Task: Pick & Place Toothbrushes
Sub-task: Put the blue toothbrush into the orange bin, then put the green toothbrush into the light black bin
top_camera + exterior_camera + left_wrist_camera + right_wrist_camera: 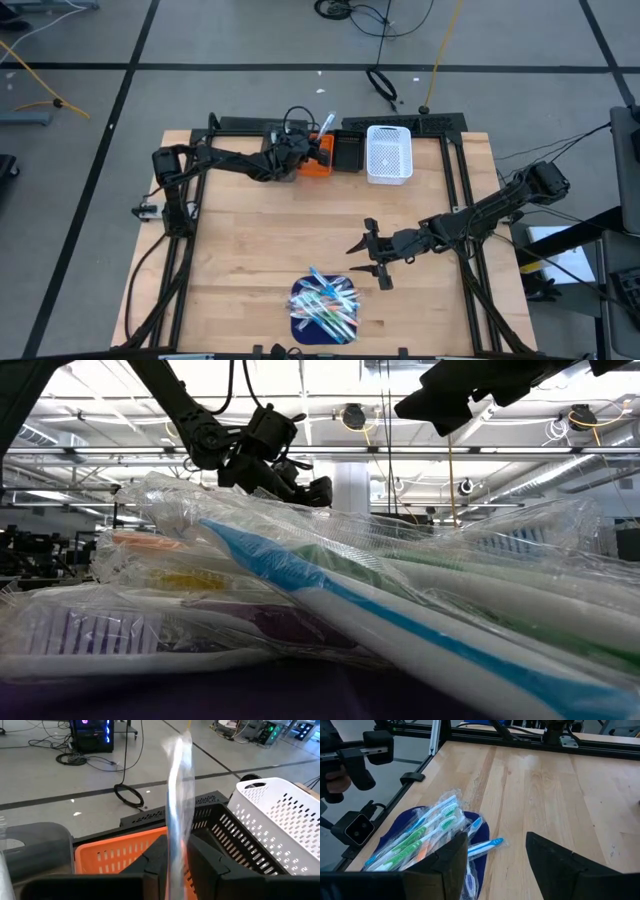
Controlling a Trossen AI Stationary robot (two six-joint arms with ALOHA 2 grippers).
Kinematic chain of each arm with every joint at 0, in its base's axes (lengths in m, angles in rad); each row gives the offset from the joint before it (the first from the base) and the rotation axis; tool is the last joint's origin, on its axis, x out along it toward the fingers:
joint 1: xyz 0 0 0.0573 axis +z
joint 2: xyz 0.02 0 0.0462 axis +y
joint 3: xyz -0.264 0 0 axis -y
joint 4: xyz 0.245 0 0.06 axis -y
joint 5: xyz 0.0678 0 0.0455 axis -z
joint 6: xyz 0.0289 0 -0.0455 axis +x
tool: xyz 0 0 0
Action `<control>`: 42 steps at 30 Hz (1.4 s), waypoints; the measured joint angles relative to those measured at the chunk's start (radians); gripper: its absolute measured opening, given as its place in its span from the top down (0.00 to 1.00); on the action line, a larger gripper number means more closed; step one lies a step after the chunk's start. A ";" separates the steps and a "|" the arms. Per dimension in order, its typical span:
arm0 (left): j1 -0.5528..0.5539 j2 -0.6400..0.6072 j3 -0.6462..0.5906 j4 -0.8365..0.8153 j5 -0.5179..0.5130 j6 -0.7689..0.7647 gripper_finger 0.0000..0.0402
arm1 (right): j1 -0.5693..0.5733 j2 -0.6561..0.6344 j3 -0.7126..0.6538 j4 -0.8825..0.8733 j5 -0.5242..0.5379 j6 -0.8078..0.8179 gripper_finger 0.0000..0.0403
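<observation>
Several wrapped toothbrushes [325, 305] in white, green and blue lie piled on a dark blue mat [300, 325] near the table's near edge; they fill the low view [330, 610] and show in the right wrist view [427, 832]. My right gripper [368, 258] [495, 865] hangs open just to the far right of the pile, touching nothing. My left gripper [305, 148] [176, 865] is over the orange bin [318, 162] at the far edge, shut on one wrapped toothbrush [326, 124]. My left gripper pinches a clear-wrapped toothbrush between its two fingers [150, 865], near its lower end [175, 845]. The arm reaches in from the table's left. The toothbrush sticks out past the fingertips [179, 780], lifted clear above the orange bin [115, 855].
A row of bins stands along the far edge: grey [35, 845], orange, black [350, 152] and white [390, 153]. A black frame rail [460, 200] runs along the table's sides. Bare wood [270, 230] lies between the bins and the mat.
</observation>
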 joint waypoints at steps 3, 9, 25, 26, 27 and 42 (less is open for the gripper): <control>0.000 0.000 0.000 0.000 0.000 0.001 0.80 | 0.000 0.000 0.000 0.000 0.000 0.000 0.52; 0.000 0.000 0.000 0.000 0.002 0.000 0.80 | 0.000 0.000 0.000 0.000 0.000 0.000 0.52; -0.087 -0.078 -0.001 -0.036 0.395 0.092 0.80 | 0.003 0.021 0.000 -0.052 -0.004 0.095 0.52; -0.101 -0.089 -0.001 -0.047 0.412 0.102 0.80 | 0.007 0.032 0.000 -0.055 -0.004 0.106 0.52; -0.115 -0.103 -0.001 -0.070 0.424 0.112 0.80 | 0.011 0.045 0.000 -0.053 -0.004 0.113 0.52; -0.353 -0.217 -0.001 -0.452 0.439 0.132 0.80 | 0.132 0.287 0.000 0.314 -0.009 0.175 0.52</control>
